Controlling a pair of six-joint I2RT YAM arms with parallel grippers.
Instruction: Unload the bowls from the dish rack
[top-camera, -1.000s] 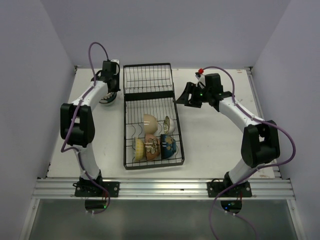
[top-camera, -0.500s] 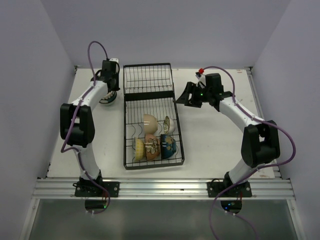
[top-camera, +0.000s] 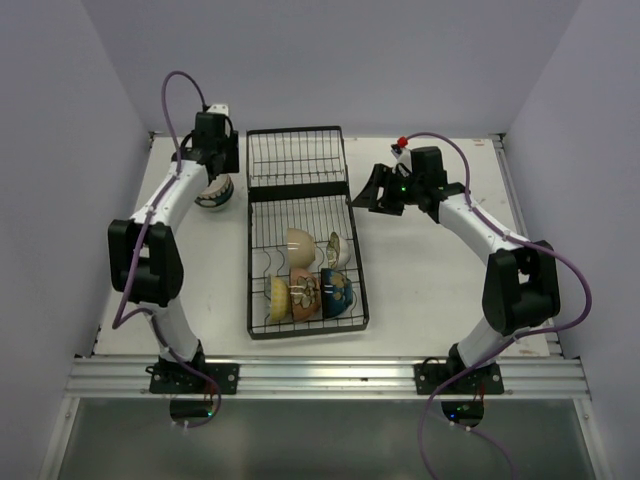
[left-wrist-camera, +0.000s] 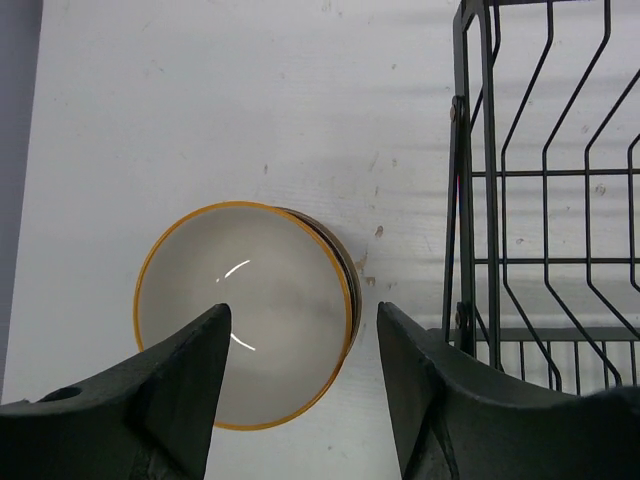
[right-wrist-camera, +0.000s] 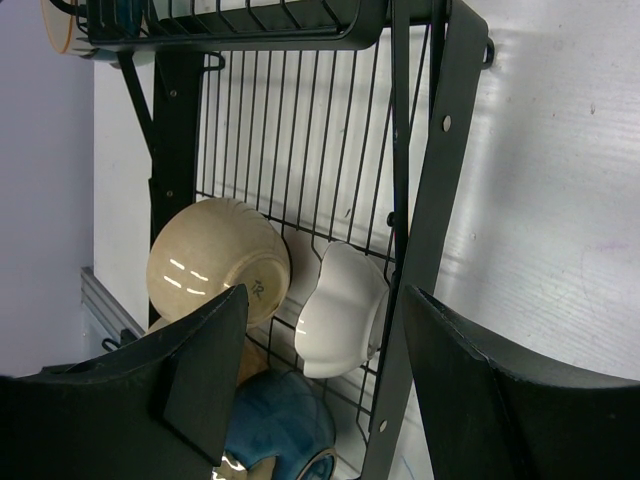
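The black wire dish rack (top-camera: 262, 228) lies down the middle of the table. Its near section holds several bowls on edge: a beige bowl (top-camera: 299, 242), a white one (top-camera: 340, 248), a yellow one (top-camera: 279, 297), a pinkish one (top-camera: 305, 293) and a blue one (top-camera: 337, 291). Left of the rack an orange-rimmed bowl (left-wrist-camera: 245, 312) sits upright on the table. My left gripper (left-wrist-camera: 303, 310) hangs open above it, touching nothing. At the rack's right side my right gripper (right-wrist-camera: 325, 295) is open and empty, facing the white bowl (right-wrist-camera: 345, 310) and the beige bowl (right-wrist-camera: 215, 260).
The rack's far section (top-camera: 295, 158) holds nothing. The rack's left rail (left-wrist-camera: 462, 200) runs just right of the set-down bowl. White table (top-camera: 440, 280) lies right of the rack, with walls close on both sides.
My left gripper has opened and let go of the orange-rimmed bowl, which stays on the table, and the left arm has drawn up and back. The right arm has not moved.
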